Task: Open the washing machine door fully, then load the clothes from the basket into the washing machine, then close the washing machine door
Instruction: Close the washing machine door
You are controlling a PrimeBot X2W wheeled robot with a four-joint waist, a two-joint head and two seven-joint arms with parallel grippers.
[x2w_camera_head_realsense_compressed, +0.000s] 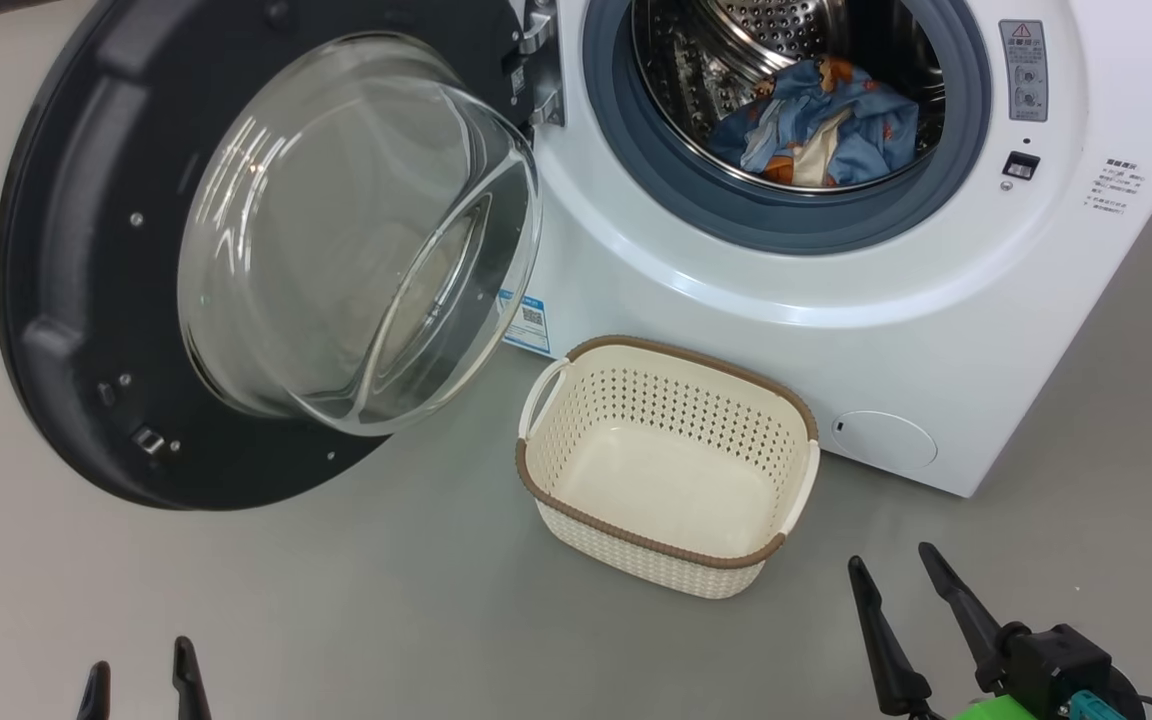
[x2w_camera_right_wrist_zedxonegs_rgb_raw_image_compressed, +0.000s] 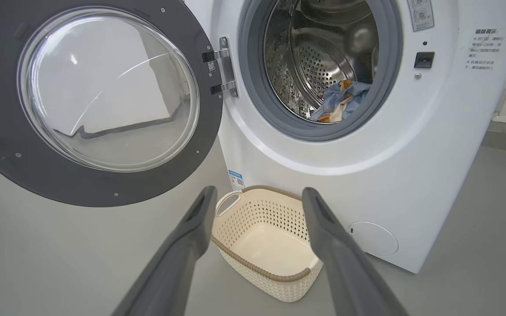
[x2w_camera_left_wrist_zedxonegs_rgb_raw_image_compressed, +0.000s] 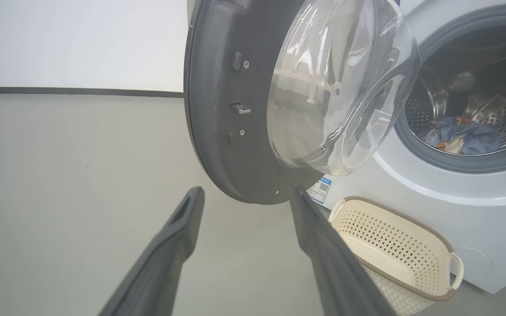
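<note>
Light blue printed clothes (x2w_camera_head_realsense_compressed: 816, 125) lie in the big white washing machine (x2w_camera_head_realsense_compressed: 696, 290) beyond the wide, empty right claw (x2w_camera_head_realsense_compressed: 891, 565), the cream perforated basket (x2w_camera_head_realsense_compressed: 676, 410) just ahead is bare, so closing seems next: the wide, empty left claw (x2w_camera_head_realsense_compressed: 141, 675) should push the round black-rimmed glass door (x2w_camera_head_realsense_compressed: 66, 300) before it shut.

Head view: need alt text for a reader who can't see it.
The washing machine stands with the washing machine door swung open to the left, and the clothes lie inside its drum. The basket sits empty on the grey floor in front, and the left gripper and right gripper hang open at the bottom edge, holding nothing.
</note>
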